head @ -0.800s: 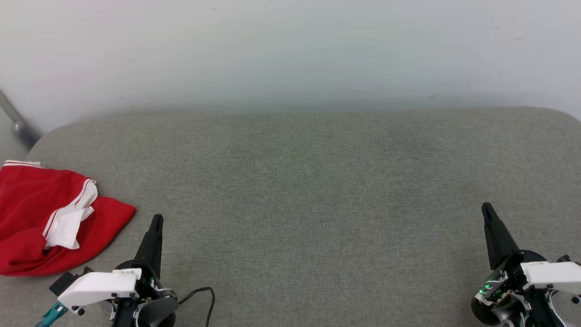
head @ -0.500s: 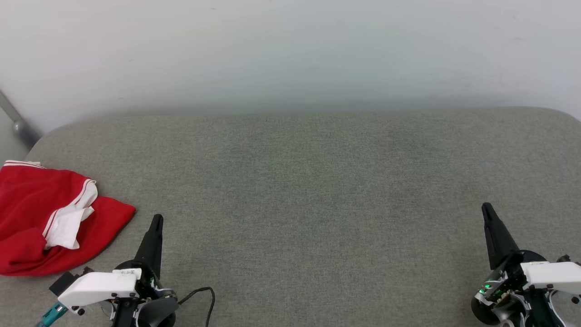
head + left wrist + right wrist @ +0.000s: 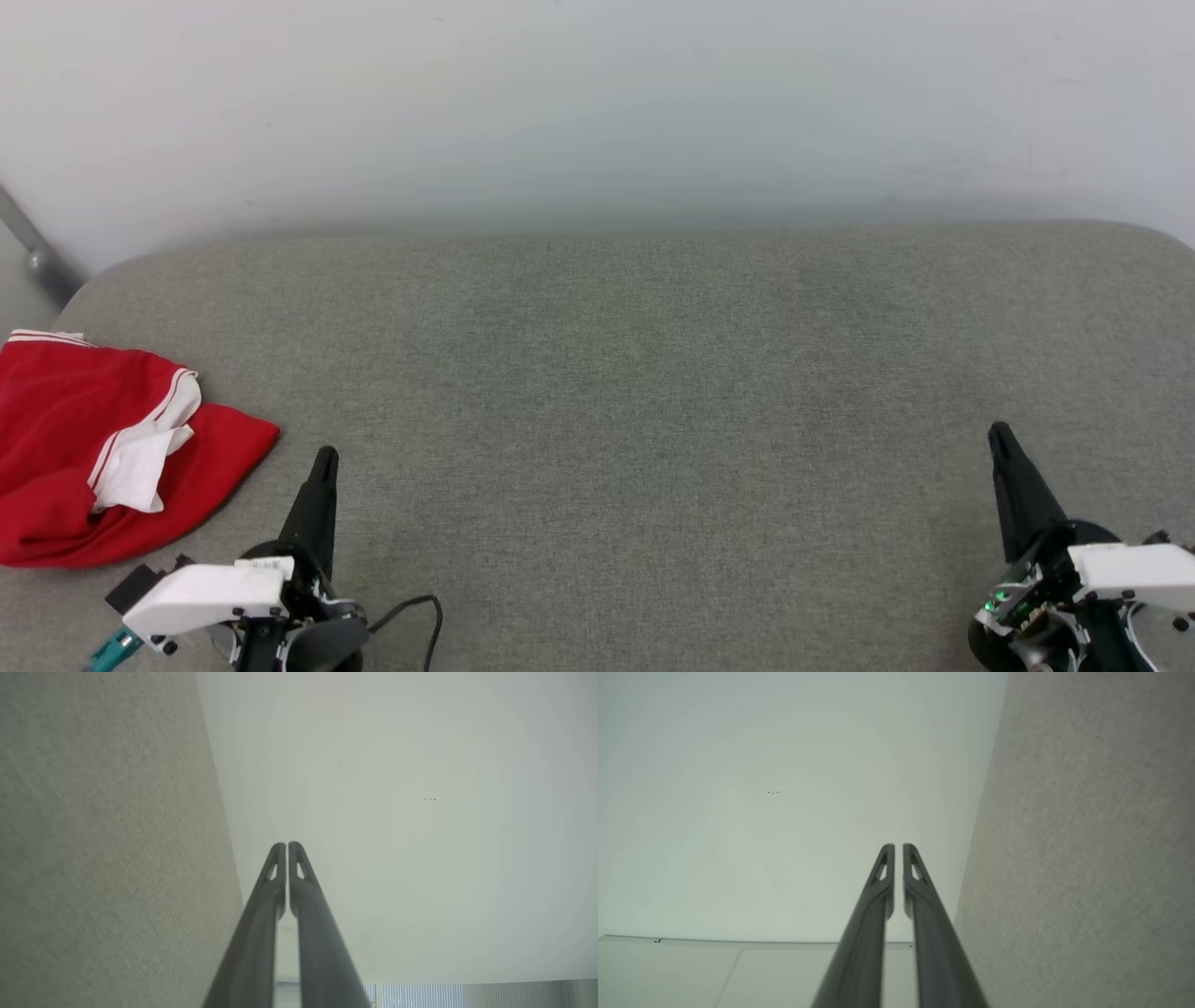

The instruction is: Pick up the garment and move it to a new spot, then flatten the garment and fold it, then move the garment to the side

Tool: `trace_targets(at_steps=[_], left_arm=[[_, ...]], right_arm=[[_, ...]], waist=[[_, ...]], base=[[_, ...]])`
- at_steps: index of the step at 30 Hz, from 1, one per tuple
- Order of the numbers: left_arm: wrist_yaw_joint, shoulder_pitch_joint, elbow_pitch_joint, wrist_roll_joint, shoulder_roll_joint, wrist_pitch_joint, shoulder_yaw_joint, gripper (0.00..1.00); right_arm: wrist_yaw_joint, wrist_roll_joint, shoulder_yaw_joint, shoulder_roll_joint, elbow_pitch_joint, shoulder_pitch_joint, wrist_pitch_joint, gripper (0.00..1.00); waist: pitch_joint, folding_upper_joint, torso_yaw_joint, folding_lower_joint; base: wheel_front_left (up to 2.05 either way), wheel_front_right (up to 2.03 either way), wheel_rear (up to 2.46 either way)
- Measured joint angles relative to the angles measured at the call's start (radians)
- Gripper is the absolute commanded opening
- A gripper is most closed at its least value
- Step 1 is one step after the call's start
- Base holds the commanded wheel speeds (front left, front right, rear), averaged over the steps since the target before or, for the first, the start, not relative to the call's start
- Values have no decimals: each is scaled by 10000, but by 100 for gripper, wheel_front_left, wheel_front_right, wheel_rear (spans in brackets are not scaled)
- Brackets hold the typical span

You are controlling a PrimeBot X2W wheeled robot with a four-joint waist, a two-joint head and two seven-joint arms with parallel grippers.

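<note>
We see the garment [image 3: 56,439] crumpled at the grey cushion's [image 3: 653,373] left edge; our left gripper [image 3: 325,456] and right gripper [image 3: 999,433] sit near its front corners, fingers closed, empty.

The garment [image 3: 56,439] is soft, matt red cloth with white cloth panels, creased into loose folds. The grey surface [image 3: 635,420] is covered in coarse woven fabric with a fine, slightly rough grain. The wall [image 3: 597,112] is smooth and matt, faintly specked. The left gripper [image 3: 325,455] and right gripper [image 3: 999,431] have dark, smooth, matt fingers that look like plastic. The white casings [image 3: 205,593] behind them carry a slight sheen. The thin black cable [image 3: 425,607] looks rubbery, and the grey bar [image 3: 37,257] looks like metal.
</note>
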Motion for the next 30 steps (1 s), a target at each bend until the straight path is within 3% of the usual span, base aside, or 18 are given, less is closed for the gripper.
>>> trace_targets(at_steps=[16,30], left_arm=[[6,192,-194,570,-17,-660,-696,100],[6,180,-692,3513,-15,-1243,-959,100]], right_arm=[[-2,-623,439,-65,-174,267,-598,100],[-2,-3532,621,-173,-616,267,-1243,100]], waist=[[17,0,-14,0],[15,0,-35,0]], base=[[0,0,0],[0,0,0]])
